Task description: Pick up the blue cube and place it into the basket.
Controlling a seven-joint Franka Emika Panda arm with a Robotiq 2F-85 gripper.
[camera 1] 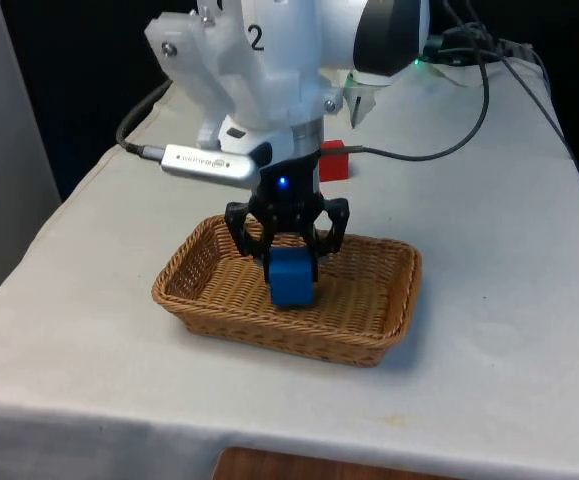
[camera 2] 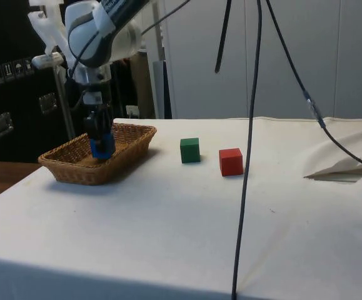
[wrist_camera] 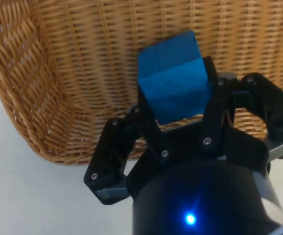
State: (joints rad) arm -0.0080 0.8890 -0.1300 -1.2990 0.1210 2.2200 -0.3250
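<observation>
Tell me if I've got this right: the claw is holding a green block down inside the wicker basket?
Not quite: the block in the claw is blue, as the front view shows. The green block sits on the table beside a red one. The rest holds: it is down inside the wicker basket.

Red cube point(camera 1: 334, 160) is partly hidden behind the arm in the front view. Blue cube point(camera 2: 102, 147) is partly covered by the claw point(camera 2: 100, 147) in the side view. Basket point(wrist_camera: 43, 88) is cut off by the wrist picture's edges. Whether the cube touches the basket floor cannot be told.
</observation>
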